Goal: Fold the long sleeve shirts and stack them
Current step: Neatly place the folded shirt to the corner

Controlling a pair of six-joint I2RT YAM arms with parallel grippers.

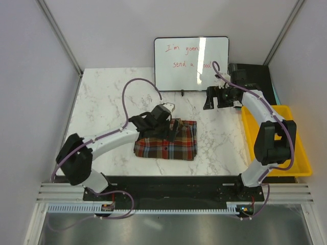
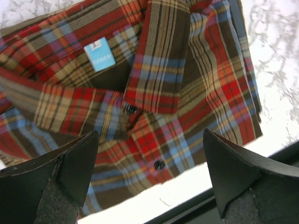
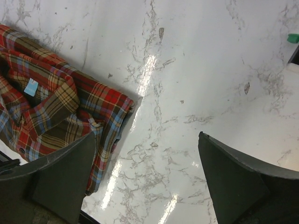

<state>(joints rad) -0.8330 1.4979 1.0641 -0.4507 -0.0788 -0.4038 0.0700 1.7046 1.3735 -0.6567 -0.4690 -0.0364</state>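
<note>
White marble table (image 1: 102,97) fills the middle of the top view, with a yellow bin (image 1: 302,158) at its right edge and a whiteboard (image 1: 191,64) at the upper centre. A folded plaid shirt (image 1: 171,145) lies at centre. The left gripper (image 2: 149,135) hangs over it, jaws spread and empty. The right gripper (image 3: 147,137) hangs over bare marble, also spread and empty. A blue label (image 2: 100,54) sits inside the collar.

The left arm (image 1: 110,139) is stretched out toward the middle. The left gripper (image 2: 149,140) is held wide open. The right arm (image 1: 265,127) is raised and bent, and the right gripper (image 3: 147,140) is held wide open too.
</note>
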